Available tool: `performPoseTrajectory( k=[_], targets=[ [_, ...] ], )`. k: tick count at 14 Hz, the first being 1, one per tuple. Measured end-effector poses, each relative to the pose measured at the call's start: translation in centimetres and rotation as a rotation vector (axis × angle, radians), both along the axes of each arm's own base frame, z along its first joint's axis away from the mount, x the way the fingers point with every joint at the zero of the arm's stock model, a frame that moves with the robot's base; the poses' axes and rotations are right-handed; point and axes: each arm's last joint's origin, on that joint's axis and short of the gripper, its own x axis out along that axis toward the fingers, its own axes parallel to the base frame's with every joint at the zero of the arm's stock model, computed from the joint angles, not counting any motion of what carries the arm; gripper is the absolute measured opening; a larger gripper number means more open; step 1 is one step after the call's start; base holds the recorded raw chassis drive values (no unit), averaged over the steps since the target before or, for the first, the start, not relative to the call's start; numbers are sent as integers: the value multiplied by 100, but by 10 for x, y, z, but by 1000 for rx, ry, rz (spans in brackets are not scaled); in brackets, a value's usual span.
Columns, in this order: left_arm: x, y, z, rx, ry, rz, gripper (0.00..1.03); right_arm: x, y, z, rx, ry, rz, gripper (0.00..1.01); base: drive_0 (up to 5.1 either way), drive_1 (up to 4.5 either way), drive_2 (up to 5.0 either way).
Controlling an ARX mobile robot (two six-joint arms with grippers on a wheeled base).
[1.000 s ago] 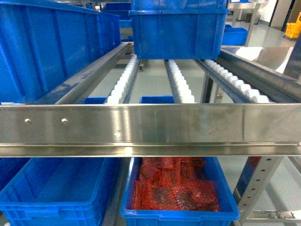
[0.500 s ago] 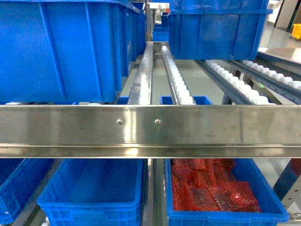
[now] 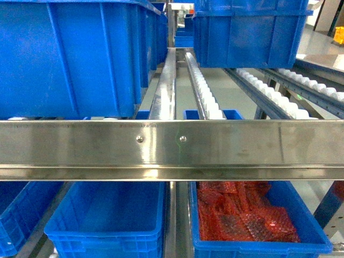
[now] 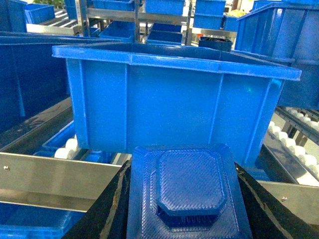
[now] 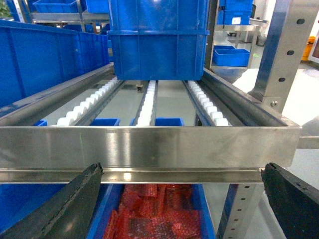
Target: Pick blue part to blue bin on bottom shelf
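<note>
Left gripper point(image 4: 189, 219): bottom centre of the left wrist view, dark fingers point(image 4: 112, 206) either side of a blue part point(image 4: 189, 191), clamped on it. The part is a flat textured square with a raised eight-sided boss, held level in front of the rack.

Right gripper point(image 5: 179, 199): fingers spread wide at the lower corners of the right wrist view, nothing between them.

Steel rail point(image 3: 172, 148): runs across the middle of the head view, with neither arm showing there.

Top-shelf bin point(image 4: 174, 104): large blue bin filling the centre of the left wrist view, directly behind the held part, resting on white rollers point(image 4: 67, 148).

Empty blue bin point(image 3: 107, 220): lower left of centre in the head view, bottom shelf, under the rail. Judged the likely target.

Neighbouring bin point(image 3: 252, 215): lower right, bottom shelf, filled with red bubble-wrap packets point(image 3: 242, 215).

Step in hand, as judged: carrying the picked part; placement not yet done.

Next move calls for: lowering the left arm beneath the rail, reaching over the empty bin's front wall, then releasing. Risk: catching the part on the rail's edge.
</note>
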Motion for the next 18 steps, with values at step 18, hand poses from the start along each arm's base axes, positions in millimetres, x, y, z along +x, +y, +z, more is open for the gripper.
performPoseTrajectory(
  k=[18],
  targets=[
    [0,0,0,1,0,0,43,0,0,0,0,0,-2,98,0,0,0]
  ],
)
